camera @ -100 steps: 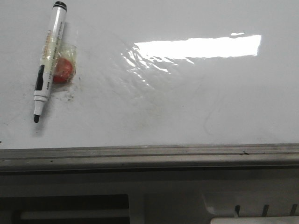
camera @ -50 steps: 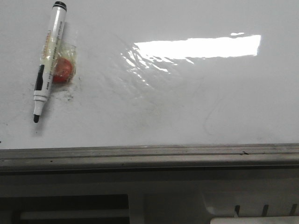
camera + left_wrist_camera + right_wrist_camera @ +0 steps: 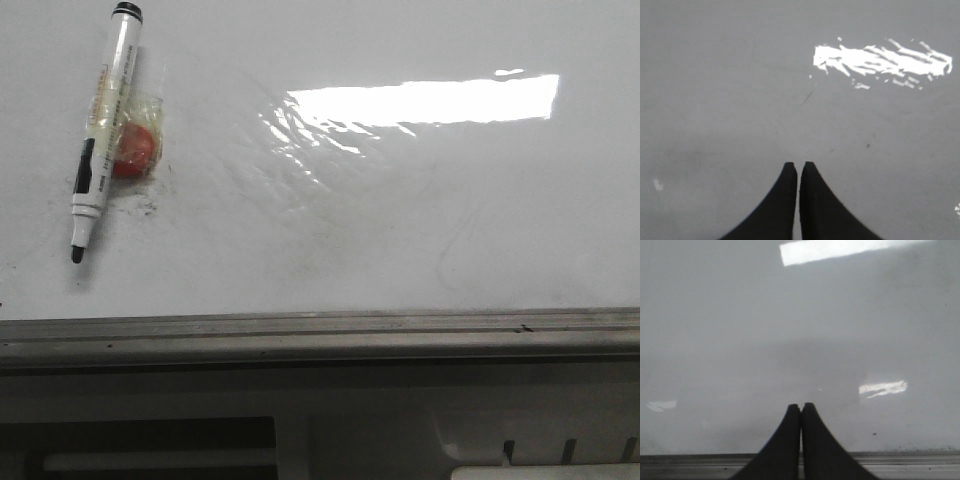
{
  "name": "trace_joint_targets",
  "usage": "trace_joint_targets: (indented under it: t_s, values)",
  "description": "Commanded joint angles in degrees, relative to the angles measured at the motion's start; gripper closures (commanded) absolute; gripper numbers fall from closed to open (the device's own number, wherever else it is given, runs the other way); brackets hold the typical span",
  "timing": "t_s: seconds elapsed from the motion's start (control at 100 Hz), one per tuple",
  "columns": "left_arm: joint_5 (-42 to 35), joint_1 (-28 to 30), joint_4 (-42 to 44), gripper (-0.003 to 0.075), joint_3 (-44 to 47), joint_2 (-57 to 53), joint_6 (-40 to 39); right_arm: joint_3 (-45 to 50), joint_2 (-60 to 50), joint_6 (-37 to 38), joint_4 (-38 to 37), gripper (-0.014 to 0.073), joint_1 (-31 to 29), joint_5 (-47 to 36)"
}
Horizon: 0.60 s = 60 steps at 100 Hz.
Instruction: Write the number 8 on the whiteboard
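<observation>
Ledge: grey, dark slots, nearest.
Frame: grey metal edge of the board.
Whiteboard: glossy, glare, faint smudges; no 8 visible.
Marker: uncapped, tip nearest, far left, beside red blob.
Left end effector: closed, empty.
Right end effector: closed, empty.

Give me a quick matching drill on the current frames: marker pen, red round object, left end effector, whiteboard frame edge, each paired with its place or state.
Things:
1. marker pen
2. red round object
3. left end effector
4. whiteboard frame edge

Places or states:
A. shut, holding nothing
B. grey strip along the near side of the whiteboard
C. lying uncapped, black tip towards the robot
D. tucked against the pen's right side, under clear tape

Pairs: 1-C, 2-D, 3-A, 4-B
</observation>
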Motion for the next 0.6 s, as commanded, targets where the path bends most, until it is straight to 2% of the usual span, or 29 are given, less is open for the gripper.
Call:
trace_joint_targets:
  t_s: [0.0, 0.13, 0.29, 0.36, 0.43, 0.54, 0.59]
  values:
    - [-1.81, -0.43, -0.16, 0.0741, -4.63, 0.62, -0.15, -4.70, 3.91, -0.13, 0.84, 0.0657, -0.41, -0.69]
    - [-1.36, -0.43, -0.16, 0.0741, -5.78, 0.77, -0.15, -8.72, 8.51, -0.13, 1.07, 0.0657, -0.41, 7.00]
    - [2.88, -0.43, 0.71, 0.0738, -6.06, 0.89, -0.15, -9.25, 9.46, -0.13, 1.21, 0.0657, -0.30, 3.54]
    - [2.23, -0.43, 0.61, 0.0697, -6.06, 0.89, -0.15, -9.25, 9.46, -0.13, 1.09, 0.0657, -0.30, 3.55]
    - [1.24, -0.43, 0.48, 0.0596, -6.06, 1.00, -0.15, -8.81, 9.46, -0.13, 1.09, 0.0657, -0.30, 4.25]
    - [-0.94, -0.43, 0.48, 0.0375, -5.83, 1.43, -0.15, -8.32, 9.46, -0.13, 1.09, 0.0657, -0.30, 4.14]
    - [-3.21, -0.43, 0.05, 0.0316, -5.39, 1.43, -0.15, -8.32, 9.46, -0.13, 1.09, 0.0657, -0.30, 3.89]
